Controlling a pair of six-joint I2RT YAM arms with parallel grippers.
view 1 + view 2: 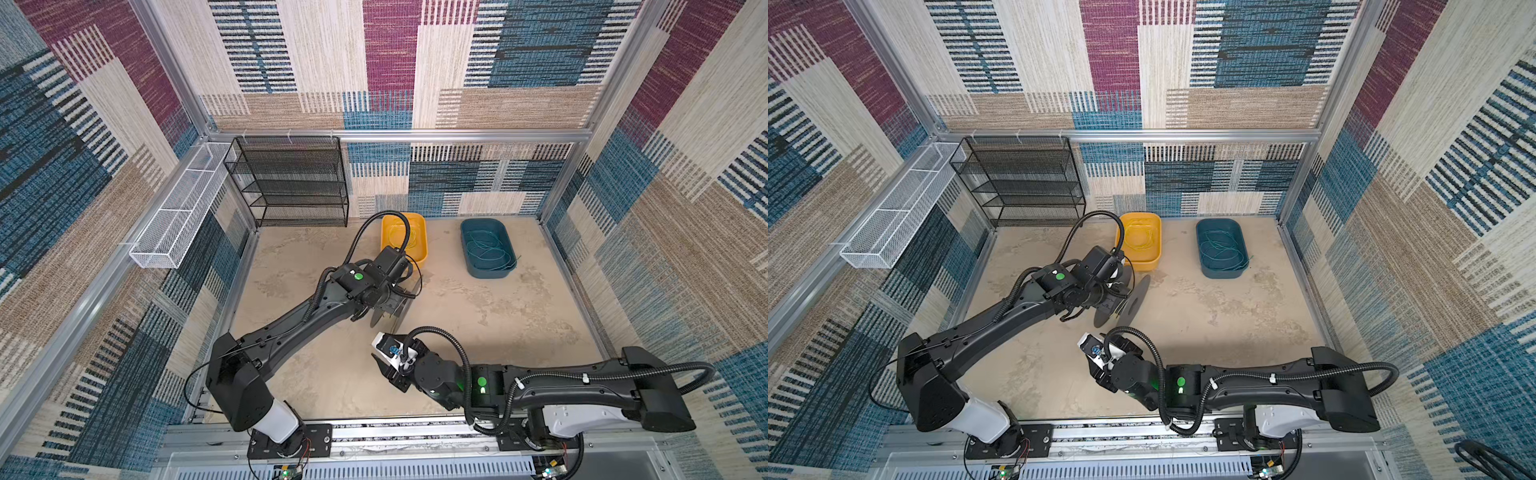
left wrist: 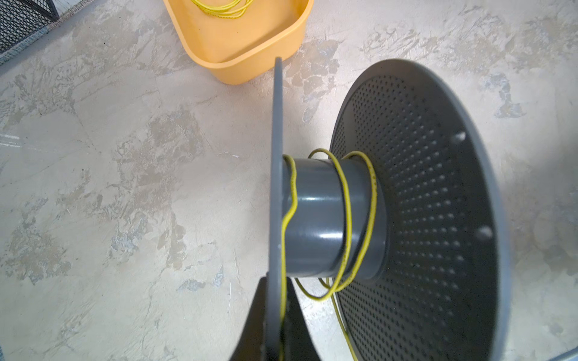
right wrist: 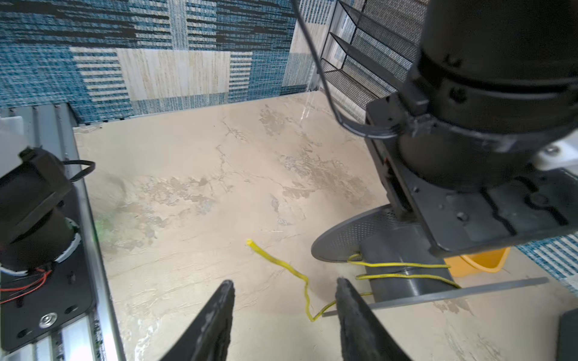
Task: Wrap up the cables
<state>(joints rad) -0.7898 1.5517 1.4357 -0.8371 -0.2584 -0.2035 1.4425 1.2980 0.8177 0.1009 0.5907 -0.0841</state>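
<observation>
My left gripper [image 2: 276, 281] is shut on one flange of a grey spool [image 2: 319, 218], held on its side just above the table [image 1: 316, 374]. A thin yellow cable [image 2: 347, 218] runs loosely round the hub in a few turns. Its free end [image 3: 281, 264] trails off the spool [image 3: 403, 284] and sticks out in the air in front of my right gripper [image 3: 285, 281], which is open and holds nothing. More yellow cables [image 1: 401, 237] lie looped in the yellow bin [image 1: 420, 253]. In both top views the spool [image 1: 401, 309] [image 1: 1133, 297] is mostly under the left wrist.
A blue bin [image 1: 490, 270] with teal cords stands at the back right. A black mesh rack [image 1: 291, 183] stands at the back left, and a white mesh basket [image 1: 178, 216] hangs on the left wall. The right gripper [image 1: 384, 372] is near the table's front middle.
</observation>
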